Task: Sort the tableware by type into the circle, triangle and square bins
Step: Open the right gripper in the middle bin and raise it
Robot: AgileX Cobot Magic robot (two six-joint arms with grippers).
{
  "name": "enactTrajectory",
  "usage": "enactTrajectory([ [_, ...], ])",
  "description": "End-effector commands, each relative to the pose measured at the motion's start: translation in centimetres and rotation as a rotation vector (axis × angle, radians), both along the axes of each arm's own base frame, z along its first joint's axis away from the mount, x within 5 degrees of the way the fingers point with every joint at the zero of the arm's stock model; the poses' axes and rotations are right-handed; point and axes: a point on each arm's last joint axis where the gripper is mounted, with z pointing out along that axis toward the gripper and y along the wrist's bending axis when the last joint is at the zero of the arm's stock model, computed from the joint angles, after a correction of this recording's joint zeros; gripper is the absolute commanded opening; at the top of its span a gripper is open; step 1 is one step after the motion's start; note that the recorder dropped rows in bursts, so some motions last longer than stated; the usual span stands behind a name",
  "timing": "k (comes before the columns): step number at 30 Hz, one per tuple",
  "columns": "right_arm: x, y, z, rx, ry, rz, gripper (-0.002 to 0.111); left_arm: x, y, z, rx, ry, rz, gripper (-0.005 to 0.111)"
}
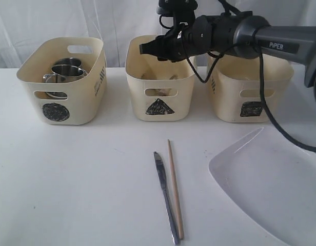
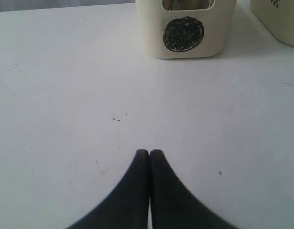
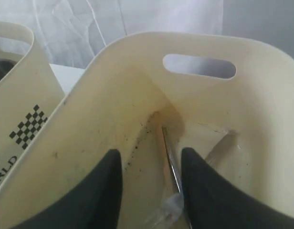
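Right gripper (image 3: pixel 151 152) of mine hangs over the triangle bin (image 1: pixel 159 82), black fingers (image 3: pixel 106 186) spread apart with nothing clamped between them. Looking down from that wrist into the cream tub, a thin steel utensil (image 3: pixel 170 164) leans in the far corner, in line with the gap between my fingers but touching neither. From the exterior view this gripper (image 1: pixel 147 48) sits above the bin's rim at the back, the arm reaching in from the right.

My left gripper (image 2: pixel 149 153) is closed, its two tips pressed together and holding nothing, well above bare white table (image 2: pixel 66 95) and facing the circle bin (image 2: pixel 154 33).

That circle bin (image 1: pixel 81 87) holds two steel mugs (image 1: pixel 65 72), one nested against the other. The square bin (image 1: pixel 227 97) stands on the right of the row, partly behind my arm. On the table in front of the bins lie a steel knife (image 1: pixel 165 197) and a wooden chopstick (image 1: pixel 175 189), side by side and nearly touching. A large white plate (image 1: pixel 271 189) rests at the near right corner, well apart from them
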Motion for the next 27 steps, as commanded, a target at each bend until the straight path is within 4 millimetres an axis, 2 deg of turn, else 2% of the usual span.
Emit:
enactTrajectory([
  [1,-1.1,-0.7,1.9,-0.029,0.052,0.013,0.039,0.0,0.0,-0.1,-0.011,0.002,0.002,0.0],
  [5,-3.0,-1.3,2.2,-0.044,0.166,-0.006,0.039,0.0,0.0,-0.1,-0.011,0.002,0.002,0.0],
  [11,-8.5,-1.9,1.0,-0.054,0.322,-0.033,0.039,0.0,0.0,-0.1,-0.011,0.002,0.002,0.0],
  [12,-11.0,-1.7,0.5,-0.065,0.348,-0.014,0.039,0.0,0.0,-0.1,-0.011,0.002,0.002,0.0],
  [13,-12.1,-1.7,0.0,-0.065,0.373,-0.014,0.039,0.0,0.0,-0.1,-0.011,0.002,0.002,0.0],
  [14,-14.4,-1.6,-0.9,-0.062,0.422,-0.014,0.039,0.0,0.0,-0.1,-0.011,0.002,0.002,0.0],
  [16,-17.0,-1.3,-2.2,-0.082,0.471,0.01,0.039,0.0,0.0,-0.1,-0.011,0.002,0.002,0.0],
  [18,-17.5,-1.3,-2.7,-0.079,0.458,0.014,0.039,0.0,0.0,-0.1,-0.011,0.002,0.002,0.0],
  [22,-16.1,-0.9,-0.5,-0.056,0.373,0.02,0.039,0.0,0.0,-0.1,-0.011,0.002,0.002,0.0],
  [27,-16.0,-0.9,-0.3,-0.075,0.382,0.025,0.039,0.0,0.0,-0.1,-0.011,0.002,0.002,0.0],
])
